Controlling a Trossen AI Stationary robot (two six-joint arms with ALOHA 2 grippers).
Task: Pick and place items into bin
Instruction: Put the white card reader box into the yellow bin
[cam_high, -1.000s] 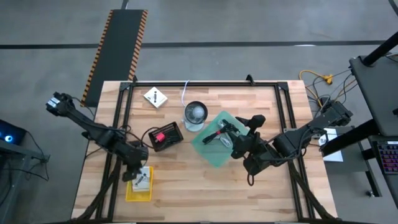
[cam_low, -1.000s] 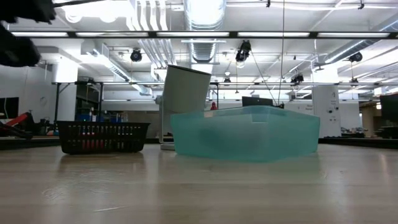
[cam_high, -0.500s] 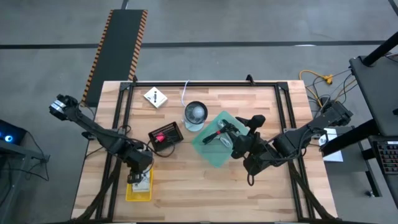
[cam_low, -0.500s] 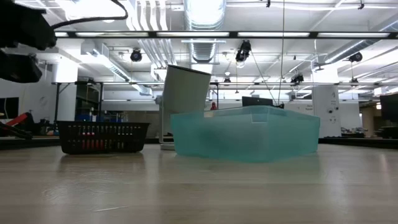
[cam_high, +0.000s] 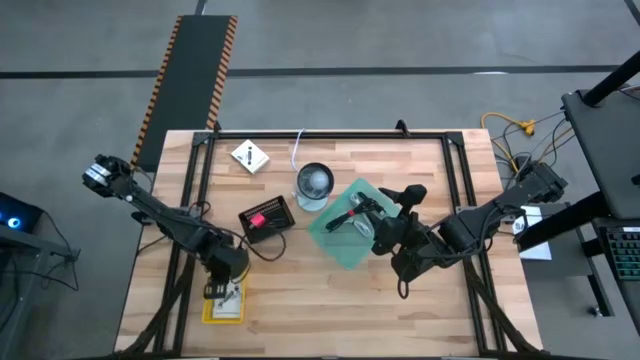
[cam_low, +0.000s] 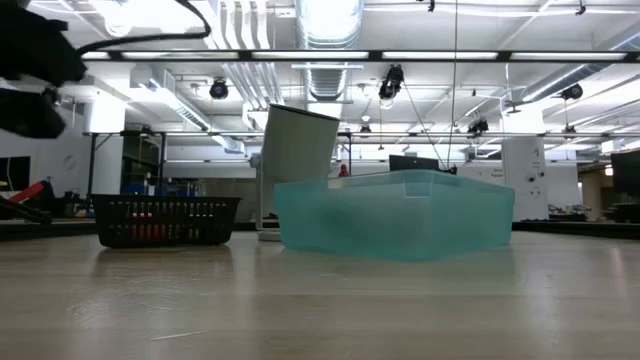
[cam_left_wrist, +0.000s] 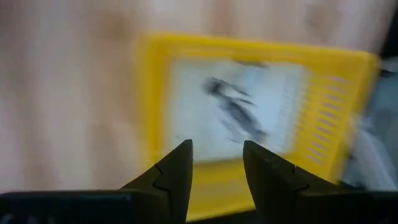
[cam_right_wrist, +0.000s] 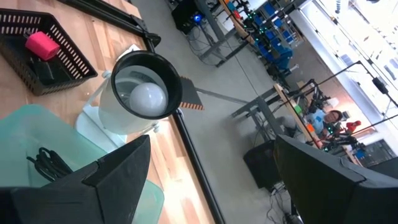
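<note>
Seen from overhead, a pale wooden table carries one shallow yellow plastic tray at its near left, holding a white square packet with black marks; one black mesh basket with a small pink object inside; one round lamp; one translucent teal bin with a dark cable in it; and a second white square packet lying alone near the far edge. The left gripper hangs directly above the yellow tray, and the right gripper waits at the teal bin's right edge. At table height, the teal bin, the mesh basket and the lamp stand in a row, with dark arm parts at the upper left. From the left wrist, two dark fingers, partly open and empty, frame the tray and its packet; this view is smeared, so the markings may hide a thin object. From the right wrist, wide-spread fingers overlook the lamp, the basket and the pink object. The flat packet could slip free or drag the light tray if the fingers close off-centre.
</note>
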